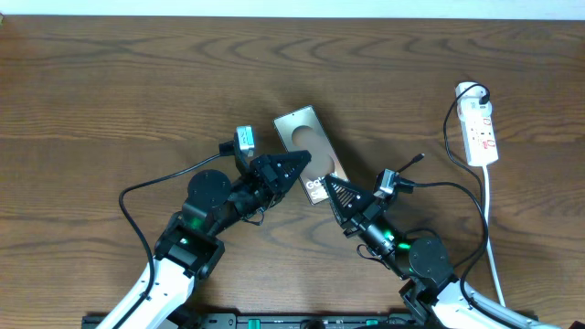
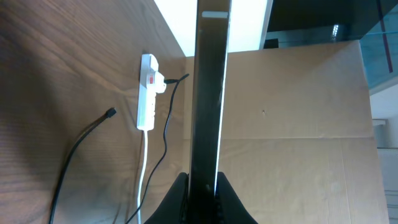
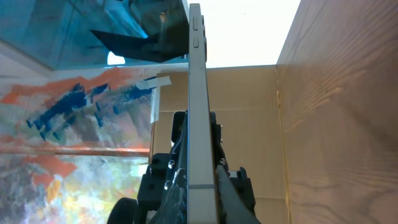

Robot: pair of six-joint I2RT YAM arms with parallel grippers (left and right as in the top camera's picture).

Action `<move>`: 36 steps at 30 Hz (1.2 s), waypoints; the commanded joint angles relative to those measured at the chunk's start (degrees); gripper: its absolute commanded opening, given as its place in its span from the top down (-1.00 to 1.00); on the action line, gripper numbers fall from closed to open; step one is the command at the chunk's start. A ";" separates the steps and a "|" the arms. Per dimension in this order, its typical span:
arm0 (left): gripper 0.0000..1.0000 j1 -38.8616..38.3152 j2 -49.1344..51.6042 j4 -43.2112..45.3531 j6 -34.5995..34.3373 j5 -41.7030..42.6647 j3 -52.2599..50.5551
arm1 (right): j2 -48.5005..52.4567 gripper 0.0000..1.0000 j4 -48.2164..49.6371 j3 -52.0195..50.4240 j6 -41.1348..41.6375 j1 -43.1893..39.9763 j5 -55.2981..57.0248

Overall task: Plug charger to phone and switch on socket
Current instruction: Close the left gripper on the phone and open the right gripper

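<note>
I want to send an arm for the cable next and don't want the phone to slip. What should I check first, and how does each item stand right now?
1. Grip of the left gripper on the phone: ok, shut on one long edge.
2. Grip of the right gripper on the opposite edge: ok, shut.
3. The charger plug tip lying loose, apart from the phone: ok, not yet plugged in.
4. A gripper free to fetch the plug tip: not ok, both hold the phone.
5. Charger's other end seated in the socket: ok, it appears plugged in.
6. Socket switch position: cannot tell.
</note>
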 commanded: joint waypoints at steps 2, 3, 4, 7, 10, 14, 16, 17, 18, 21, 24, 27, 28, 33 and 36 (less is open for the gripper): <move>0.85 -0.31 -0.46 2.89 1.57 1.57 1.49 | 0.24 0.88 -0.74 0.31 2.03 0.72 -8.17; 0.85 -0.31 -0.46 3.28 1.95 1.70 1.49 | 0.24 0.88 -0.76 0.31 2.45 0.72 -8.26; 0.85 -0.31 -0.46 3.74 1.95 1.86 1.49 | 0.24 0.88 -0.76 0.31 2.45 0.72 -8.44; 0.85 -0.31 -0.46 4.39 1.97 1.92 1.49 | 0.24 0.78 -0.85 0.28 2.43 0.72 -8.46; 0.85 -0.31 -0.46 4.17 2.75 2.05 1.49 | 0.24 0.73 -0.92 0.31 2.43 0.72 -8.46; 0.85 -0.28 -0.42 3.74 4.52 2.05 1.49 | 0.24 0.57 -1.53 0.28 2.43 0.72 -8.46; 0.85 -0.28 -0.35 3.74 4.52 2.05 1.49 | 0.24 0.55 -2.10 0.28 2.43 0.72 -8.66; 0.85 -0.28 -0.37 3.74 4.52 2.05 1.49 | 0.24 0.53 -2.36 0.28 2.43 0.72 -8.81; 0.86 -0.28 -0.37 3.74 4.52 2.05 1.49 | 0.24 0.52 -2.51 0.28 2.43 0.72 -8.85; 0.85 -0.28 -0.35 3.72 4.59 2.01 1.49 | 0.24 0.42 -2.47 0.28 2.43 0.72 -8.85; 0.85 0.28 -0.04 3.58 6.21 2.01 1.49 | 0.24 0.31 -2.47 0.28 2.43 0.72 -8.98; 0.85 1.36 1.05 3.56 9.90 1.75 1.49 | 0.24 0.20 -2.27 0.28 2.43 0.72 -9.84; 0.85 1.81 1.46 3.56 11.32 1.70 1.49 | 0.24 0.17 -2.27 0.28 2.43 0.72 -10.36; 0.85 5.51 4.85 2.56 13.55 2.34 1.49 | 0.24 0.04 -3.63 0.28 0.35 0.72 -11.47; 0.85 8.04 7.23 2.56 13.51 4.85 1.51 | 0.24 -0.02 -6.71 0.28 0.00 0.70 -12.07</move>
